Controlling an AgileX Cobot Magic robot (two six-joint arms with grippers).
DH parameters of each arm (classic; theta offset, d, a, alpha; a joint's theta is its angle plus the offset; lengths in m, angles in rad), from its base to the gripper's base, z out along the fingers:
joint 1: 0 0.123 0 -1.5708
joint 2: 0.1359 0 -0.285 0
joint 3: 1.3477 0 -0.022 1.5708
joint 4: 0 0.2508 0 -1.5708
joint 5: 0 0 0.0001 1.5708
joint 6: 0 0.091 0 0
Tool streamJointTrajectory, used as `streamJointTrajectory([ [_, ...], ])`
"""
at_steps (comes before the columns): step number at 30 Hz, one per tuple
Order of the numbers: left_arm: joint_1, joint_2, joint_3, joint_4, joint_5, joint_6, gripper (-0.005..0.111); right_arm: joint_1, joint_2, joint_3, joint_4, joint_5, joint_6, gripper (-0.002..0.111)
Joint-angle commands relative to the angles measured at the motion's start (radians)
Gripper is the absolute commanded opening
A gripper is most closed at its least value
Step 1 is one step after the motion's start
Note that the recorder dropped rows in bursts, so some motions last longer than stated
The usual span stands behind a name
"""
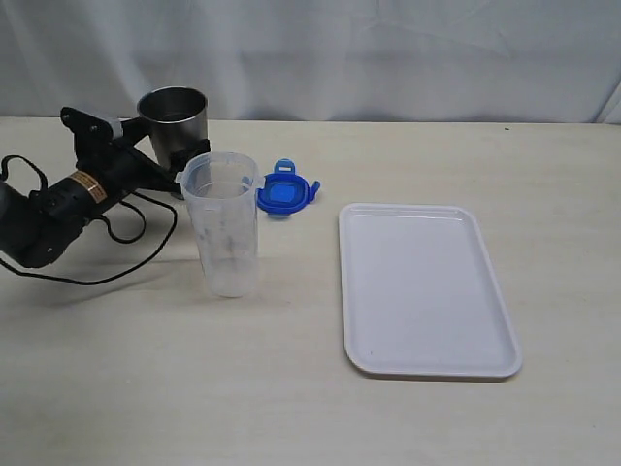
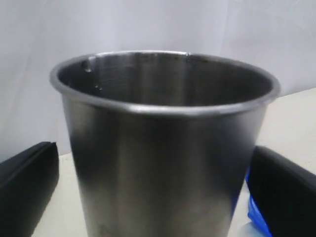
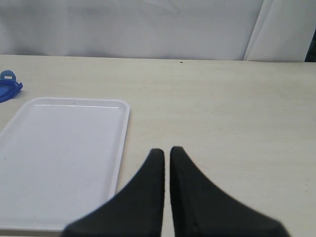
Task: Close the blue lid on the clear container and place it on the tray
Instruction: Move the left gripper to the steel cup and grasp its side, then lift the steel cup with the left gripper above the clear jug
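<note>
While the left gripper (image 2: 154, 190) stands with its jaws spread wide on either side of the steel cup (image 1: 173, 118), near the far left corner of the worktop (image 1: 146, 388), no finger visibly presses the cup wall. The clear container (image 1: 222, 225) stands upright and uncovered just in front of the cup. The blue lid (image 1: 283, 192) lies flat on the worktop just beside the container, between it and the tray (image 1: 427, 291). The right gripper (image 3: 167, 153) has its jaws together above bare worktop beside the tray.
</note>
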Motion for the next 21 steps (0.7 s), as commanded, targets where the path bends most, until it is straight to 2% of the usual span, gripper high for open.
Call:
streamJointTrajectory([
  [1,-0.026,0.018,-0.047,0.003,0.049,-0.009,0.097,0.001,-0.006,0.003,0.001,0.0,0.0,0.004],
  [21,-0.033,0.038,-0.077,-0.034,0.05,-0.004,0.097,0.001,-0.006,0.003,0.001,0.0,0.0,0.004],
])
